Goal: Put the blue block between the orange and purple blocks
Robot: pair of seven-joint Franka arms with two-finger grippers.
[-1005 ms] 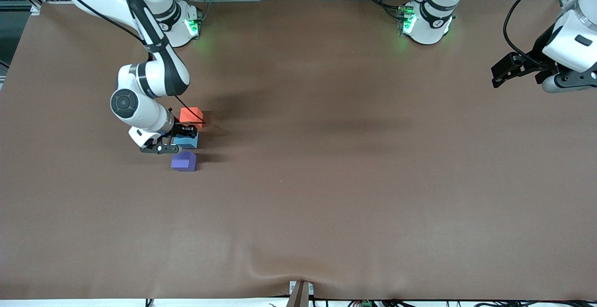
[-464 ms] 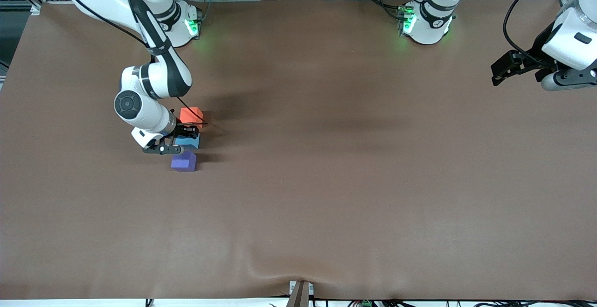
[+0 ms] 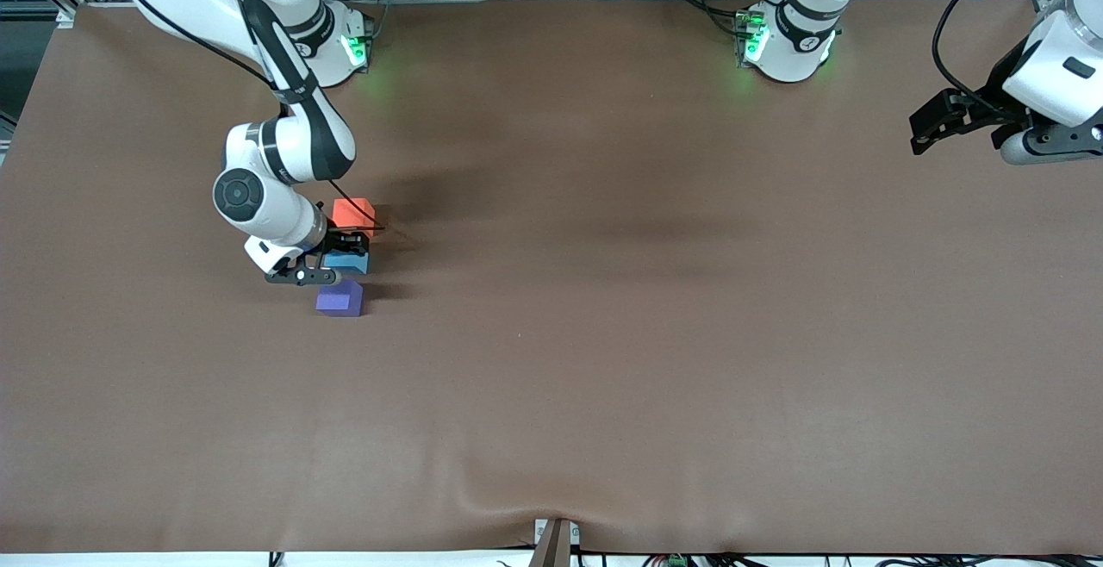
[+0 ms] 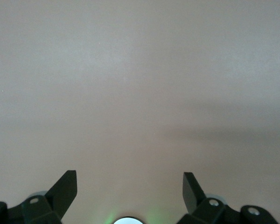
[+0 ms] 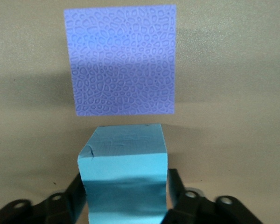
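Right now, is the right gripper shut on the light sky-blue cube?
Not shut: the right gripper's fingers flank the light sky-blue cube, but are opening.

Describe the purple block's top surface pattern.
Purple block: violet with a fine cracked, cell-like texture; shows best in the right wrist view.

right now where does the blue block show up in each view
Front view: blue block at the right gripper, between the orange block and purple block.
Left wrist view: not in it.
Right wrist view: between the fingers.
Shared landmark: the purple block.
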